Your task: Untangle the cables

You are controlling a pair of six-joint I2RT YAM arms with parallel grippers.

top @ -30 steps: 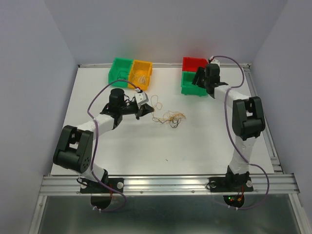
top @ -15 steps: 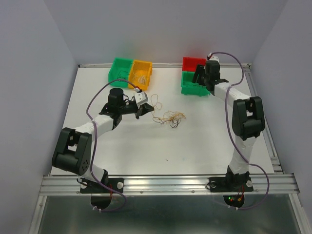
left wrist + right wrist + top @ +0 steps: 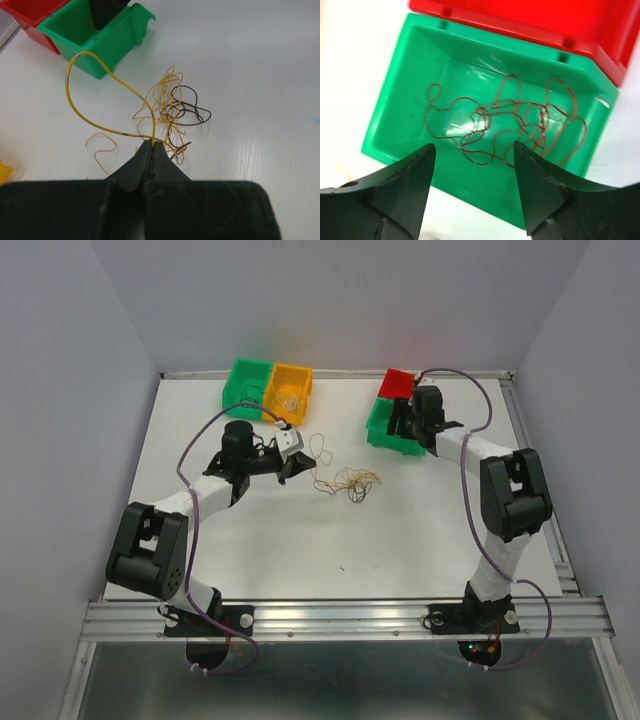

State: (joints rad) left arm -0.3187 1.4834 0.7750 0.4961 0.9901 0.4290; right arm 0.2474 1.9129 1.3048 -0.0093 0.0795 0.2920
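A tangle of thin cables [image 3: 348,481] lies on the white table mid-way between the arms; in the left wrist view it shows as orange-tan and dark strands [image 3: 172,107]. My left gripper [image 3: 151,145] is shut on a yellow cable [image 3: 75,75] that loops up and left from the fingertips. It sits just left of the tangle in the top view [image 3: 298,462]. My right gripper [image 3: 474,150] is open and empty over the near edge of a green bin [image 3: 420,75] that holds a red cable [image 3: 505,125].
A green bin [image 3: 243,384] and a yellow bin [image 3: 290,390] with pale strands stand at the back left. A red bin [image 3: 397,383] and the green bin [image 3: 385,427] stand at the back right, now skewed. Table edge rails run on the right.
My right gripper has drawn back toward the near side of the green bin. The red and green bins have shifted and turned slightly. The left arm has not moved.
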